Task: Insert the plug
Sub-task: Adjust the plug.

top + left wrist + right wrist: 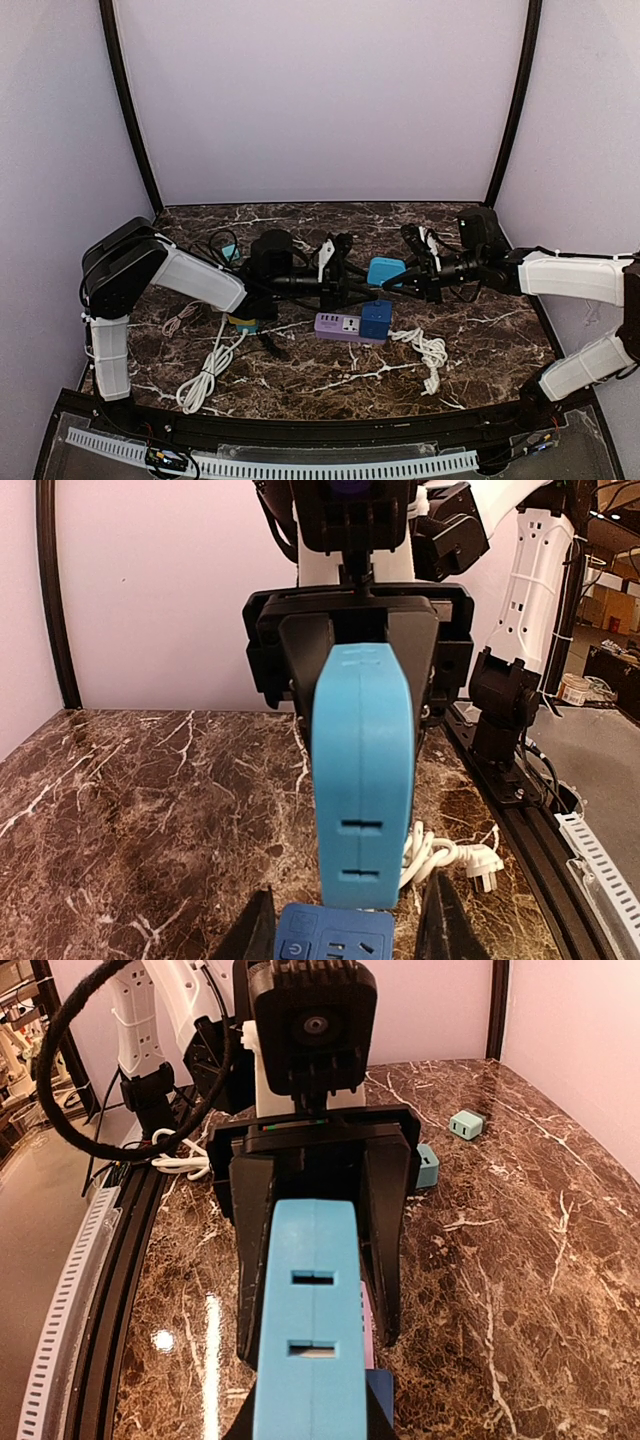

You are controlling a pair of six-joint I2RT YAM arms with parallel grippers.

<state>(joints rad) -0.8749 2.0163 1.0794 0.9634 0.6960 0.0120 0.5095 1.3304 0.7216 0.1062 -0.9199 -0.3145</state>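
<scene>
**Top view:** my left gripper [352, 275] and right gripper [412, 280] face each other nose to nose above the middle of the marble table [490, 335]. The light-blue adapter [385, 271] is between them, held off the surface. At 6 o'clock from the adapter lies the purple power strip [335, 324], with a dark-blue block [377, 318] seated on its 3 o'clock end. A white cable [430, 352] is bunched at 4 o'clock from the strip, and a second white cable [205, 370] lies at 8 o'clock. **Left wrist view:** the adapter [362, 770] runs lengthwise away from the camera, with two slots on its upper face. My left fingers [255, 930] stand apart on either side of its near end with a gap on each side, so this gripper is spread and grips nothing. My right fingers [300, 670], black, sit flush against the flanks of the far end, clamped on it. A white plug [482, 865] lies on the table at 4 o'clock. **Right wrist view:** the adapter [310, 1340] fills the lower centre and hides my right fingers, while the left fingers [255, 1260] flank its far end. Two small teal blocks [466, 1124] rest on the table at 1 o'clock.
</scene>
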